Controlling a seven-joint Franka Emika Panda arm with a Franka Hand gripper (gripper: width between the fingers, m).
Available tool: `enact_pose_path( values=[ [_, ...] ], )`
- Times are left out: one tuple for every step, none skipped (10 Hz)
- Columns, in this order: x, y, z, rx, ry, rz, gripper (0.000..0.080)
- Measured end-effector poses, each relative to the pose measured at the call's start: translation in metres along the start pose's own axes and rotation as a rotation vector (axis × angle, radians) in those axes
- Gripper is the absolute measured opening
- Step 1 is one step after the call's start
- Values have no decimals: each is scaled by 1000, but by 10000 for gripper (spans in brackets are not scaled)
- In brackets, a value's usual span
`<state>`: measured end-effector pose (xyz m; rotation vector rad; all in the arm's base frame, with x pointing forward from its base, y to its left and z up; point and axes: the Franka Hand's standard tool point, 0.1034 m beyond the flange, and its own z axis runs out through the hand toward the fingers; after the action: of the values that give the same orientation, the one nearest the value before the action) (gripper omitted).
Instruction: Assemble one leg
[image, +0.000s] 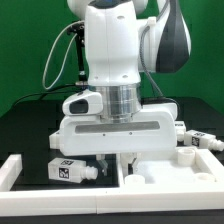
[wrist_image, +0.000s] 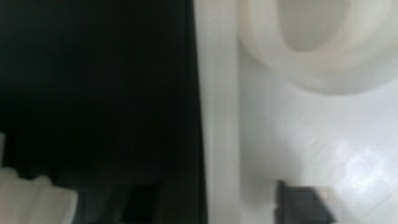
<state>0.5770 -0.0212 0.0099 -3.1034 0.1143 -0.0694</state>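
Note:
One leg (image: 70, 170) lies on the black table at the exterior view's left, its tag facing the camera and its stub end toward the gripper. A second leg (image: 201, 140) lies at the exterior view's right, behind the large white panel (image: 170, 178). My gripper (image: 116, 163) is down at the panel's edge nearest the first leg. In the wrist view my gripper (wrist_image: 222, 205) straddles the panel's raised edge (wrist_image: 217, 110), with one dark finger (wrist_image: 146, 205) over the table and the other on the panel side. The jaws stand apart and hold nothing. A round socket (wrist_image: 317, 45) shows on the panel.
A white raised border (image: 14, 172) runs along the table's front at the exterior view's left. A blurred white shape (wrist_image: 32, 198) sits beside the outer finger in the wrist view. Cables hang behind the arm.

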Motion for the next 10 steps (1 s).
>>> enact_pose_path(
  values=[
    [-8, 2, -10, 10, -44, -9, 582],
    [-17, 9, -28, 26, -103, -2, 582],
    [-21, 21, -44, 26, -105, 2, 635],
    [-36, 33, -55, 37, -185, 24, 635],
    [-43, 46, -65, 48, -288, 48, 647],
    [-35, 53, -65, 36, -295, 45, 649],
    [-44, 48, -64, 53, -387, 42, 649],
    [-40, 47, -62, 60, -426, 39, 649],
    [-37, 48, -61, 56, -409, 39, 649],
    [-39, 52, -61, 55, -415, 53, 649]
  ],
)
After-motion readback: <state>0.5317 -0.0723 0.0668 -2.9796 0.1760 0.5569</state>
